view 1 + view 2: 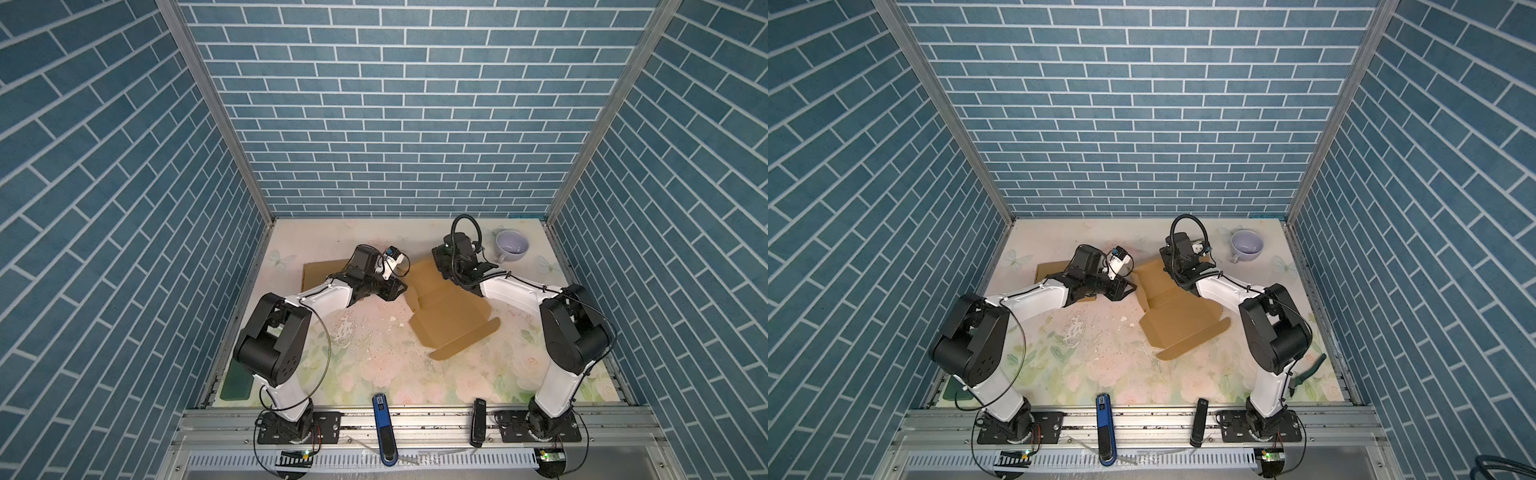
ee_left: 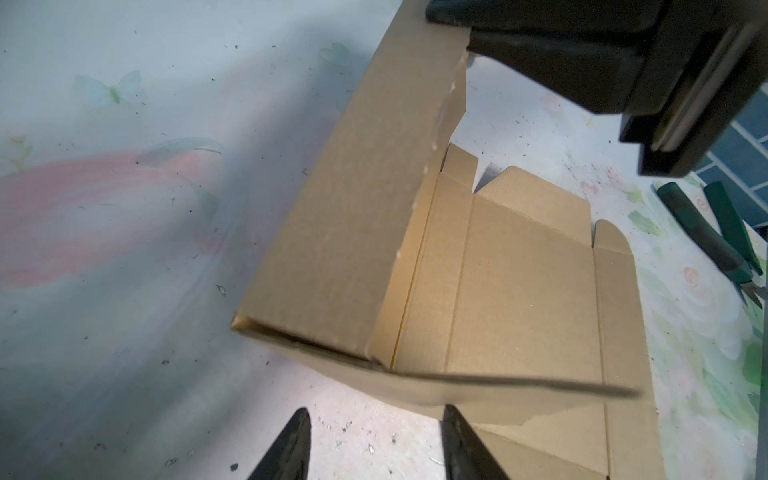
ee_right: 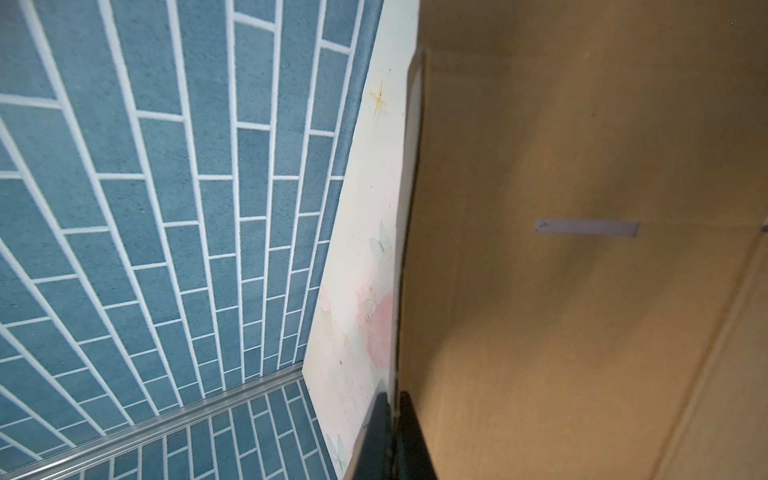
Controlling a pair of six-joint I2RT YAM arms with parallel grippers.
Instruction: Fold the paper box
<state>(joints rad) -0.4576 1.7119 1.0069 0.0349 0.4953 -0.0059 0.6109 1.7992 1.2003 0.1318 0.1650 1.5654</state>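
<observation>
The paper box [image 1: 451, 320] is a brown cardboard blank, partly folded, lying right of the table's middle in both top views [image 1: 1179, 324]. One long panel [image 2: 353, 216] stands up from it. My right gripper [image 3: 392, 401] is shut on the far edge of that raised panel, seen also in a top view [image 1: 441, 272] and in the left wrist view [image 2: 582, 54]. My left gripper [image 2: 376, 415] is open at the box's left end [image 1: 402, 287]. Only bare table lies between its fingers, and one fingertip [image 2: 451, 413] sits right at a low flap's edge.
A second flat cardboard piece [image 1: 320, 272] lies under my left arm. A lavender cup [image 1: 512, 246] stands at the back right. Green-handled pliers [image 1: 1308, 370] lie at the right edge. A blue tool [image 1: 382, 424] and a black one [image 1: 478, 422] rest on the front rail.
</observation>
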